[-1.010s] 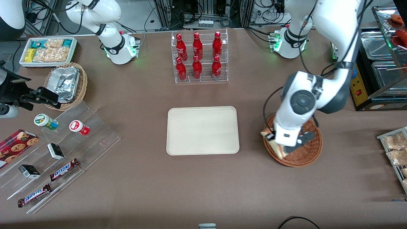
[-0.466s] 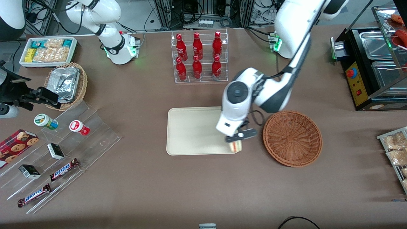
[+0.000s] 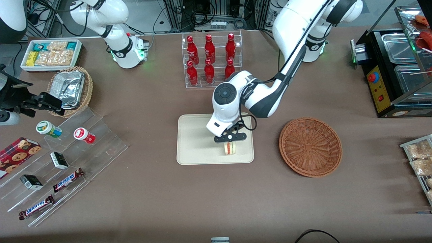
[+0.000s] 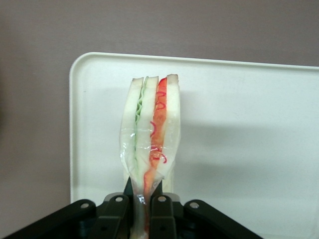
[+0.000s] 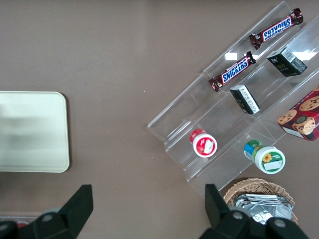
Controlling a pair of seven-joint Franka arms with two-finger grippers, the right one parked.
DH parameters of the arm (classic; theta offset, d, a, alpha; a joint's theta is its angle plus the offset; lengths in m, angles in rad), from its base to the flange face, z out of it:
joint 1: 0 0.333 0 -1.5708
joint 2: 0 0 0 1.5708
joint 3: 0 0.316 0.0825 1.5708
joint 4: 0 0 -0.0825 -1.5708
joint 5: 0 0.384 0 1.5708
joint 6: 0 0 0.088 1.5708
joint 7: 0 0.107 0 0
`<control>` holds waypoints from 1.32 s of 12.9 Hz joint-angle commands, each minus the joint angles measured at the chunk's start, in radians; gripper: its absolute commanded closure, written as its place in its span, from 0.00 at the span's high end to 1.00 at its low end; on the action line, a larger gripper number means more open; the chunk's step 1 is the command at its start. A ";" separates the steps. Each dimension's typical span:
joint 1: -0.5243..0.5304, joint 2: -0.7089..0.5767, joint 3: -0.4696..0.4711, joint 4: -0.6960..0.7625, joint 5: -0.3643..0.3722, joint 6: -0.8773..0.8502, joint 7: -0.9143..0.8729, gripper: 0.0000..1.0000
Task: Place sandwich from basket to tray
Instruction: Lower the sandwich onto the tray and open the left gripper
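Observation:
My left gripper is shut on the sandwich, a plastic-wrapped wedge of white bread with red and green filling. It holds it over the cream-white tray, above the tray's part nearest the basket. In the left wrist view the fingers pinch the sandwich by its narrow end, with the tray beneath. I cannot tell whether the sandwich touches the tray. The reddish-brown wicker basket sits empty beside the tray, toward the working arm's end of the table.
A clear rack of red bottles stands farther from the front camera than the tray. Toward the parked arm's end are a paler basket with foil containers, a white bin of snacks and clear steps with candy bars.
My gripper lifted the sandwich out of the basket and carried it sideways to over the tray. The basket now stands empty.

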 commanded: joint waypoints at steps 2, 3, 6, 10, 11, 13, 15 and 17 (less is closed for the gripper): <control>-0.034 0.058 0.001 0.040 -0.004 0.039 0.013 0.00; -0.035 0.069 0.001 0.043 -0.005 0.068 0.008 0.00; -0.052 0.098 0.001 0.043 -0.004 0.082 0.002 0.00; -0.052 0.101 0.002 0.043 -0.002 0.082 0.016 0.98; -0.047 0.090 0.002 0.044 -0.005 0.077 0.011 0.99; -0.041 0.034 0.004 0.058 -0.015 0.041 0.000 0.99; -0.038 -0.058 0.027 0.060 -0.065 -0.065 -0.004 0.99; -0.040 -0.158 0.099 0.057 -0.071 -0.184 -0.054 0.99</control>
